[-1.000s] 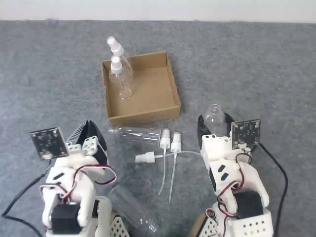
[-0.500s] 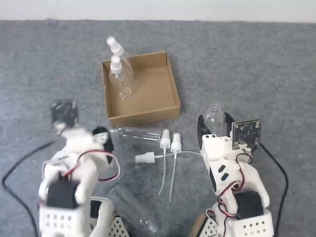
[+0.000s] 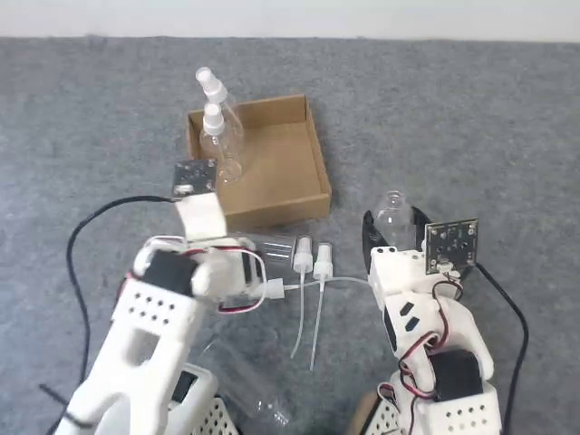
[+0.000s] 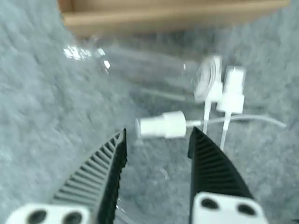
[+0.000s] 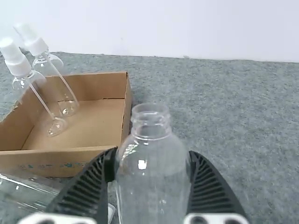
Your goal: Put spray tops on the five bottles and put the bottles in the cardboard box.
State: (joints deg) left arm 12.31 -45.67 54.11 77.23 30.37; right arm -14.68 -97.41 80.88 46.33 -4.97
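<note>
My left gripper [image 4: 158, 134] hangs open just above a loose white spray top [image 4: 161, 127] that lies on its side on the grey carpet. Just beyond it lies a clear bottle [image 4: 140, 70] with two more spray tops [image 4: 233, 88] at its base. My right gripper [image 5: 150, 158] is shut on an upright clear bottle [image 5: 152, 135] with no top, to the right of the cardboard box [image 3: 313, 149]. In the box lean two bottles [image 3: 222, 136] with spray tops on. The left arm [image 3: 181, 281] covers its own fingers in the high view.
Another clear bottle [image 3: 245, 385] lies on the carpet by the left arm's base. The spray tops' long tubes [image 3: 308, 317] trail toward the front between the two arms. The carpet to the right of the box and behind it is bare.
The left arm has swung forward and to the right from its place at the front left, ending over the loose spray tops. The right arm and its bottle have not moved.
</note>
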